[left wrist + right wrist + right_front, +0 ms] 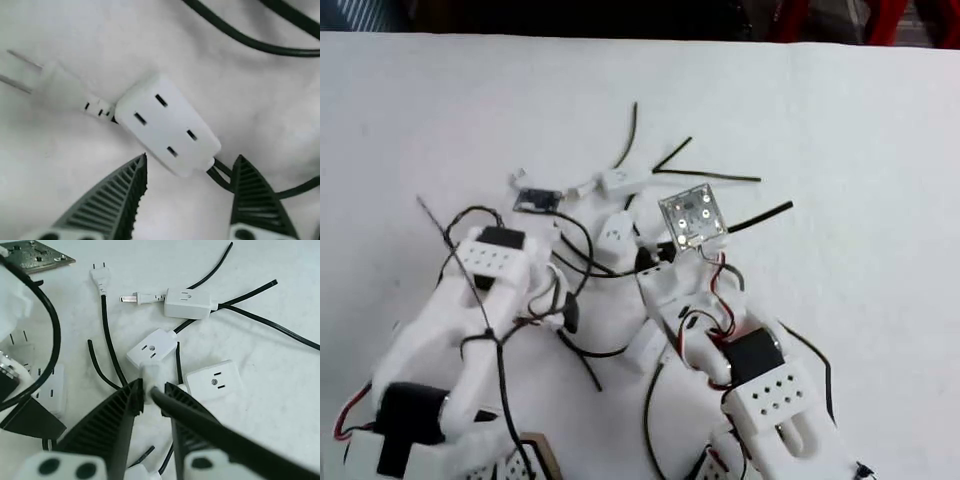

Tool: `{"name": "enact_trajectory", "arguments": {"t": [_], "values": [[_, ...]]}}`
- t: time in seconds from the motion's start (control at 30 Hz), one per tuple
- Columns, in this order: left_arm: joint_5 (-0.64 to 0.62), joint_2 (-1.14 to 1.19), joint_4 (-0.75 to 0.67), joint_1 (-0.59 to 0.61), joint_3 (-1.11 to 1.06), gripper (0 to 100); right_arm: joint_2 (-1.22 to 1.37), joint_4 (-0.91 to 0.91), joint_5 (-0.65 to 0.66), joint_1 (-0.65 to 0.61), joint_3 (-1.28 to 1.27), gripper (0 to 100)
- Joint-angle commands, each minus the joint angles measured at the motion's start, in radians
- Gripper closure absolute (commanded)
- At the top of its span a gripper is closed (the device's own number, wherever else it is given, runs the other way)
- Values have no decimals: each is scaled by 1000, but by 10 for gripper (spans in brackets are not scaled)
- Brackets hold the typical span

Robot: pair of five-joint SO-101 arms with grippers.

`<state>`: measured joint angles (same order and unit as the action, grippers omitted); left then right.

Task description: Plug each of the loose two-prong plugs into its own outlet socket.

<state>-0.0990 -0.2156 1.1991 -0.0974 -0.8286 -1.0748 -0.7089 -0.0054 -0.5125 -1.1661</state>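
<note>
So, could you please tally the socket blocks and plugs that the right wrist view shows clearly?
White socket blocks: 3
Plugs with bare prongs: 2
Held plug in the right gripper: 1
Total: 6
A partly hidden block at the edge is not counted.

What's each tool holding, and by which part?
The right tool pinches a white plug by its body. The left tool is open, holding nothing.

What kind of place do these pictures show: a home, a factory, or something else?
Most likely a robotics lab or hobby workbench. Two white arms with exposed wiring stand on a white table, a bare circuit board is mounted on each arm, and short cut cords with outlet sockets seem practice pieces.
</note>
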Motion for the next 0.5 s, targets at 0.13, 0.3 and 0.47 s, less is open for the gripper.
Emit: {"name": "enact_trajectory", "arguments": {"t": [0.13,0.3,0.47], "values": [[138,18,-178,73,43,952,2,19,-12,12,11,981],[488,18,-250,81,43,969,2,19,-12,12,11,981],[783,18,-328,81,43,968,2,19,-12,12,11,981]]}}
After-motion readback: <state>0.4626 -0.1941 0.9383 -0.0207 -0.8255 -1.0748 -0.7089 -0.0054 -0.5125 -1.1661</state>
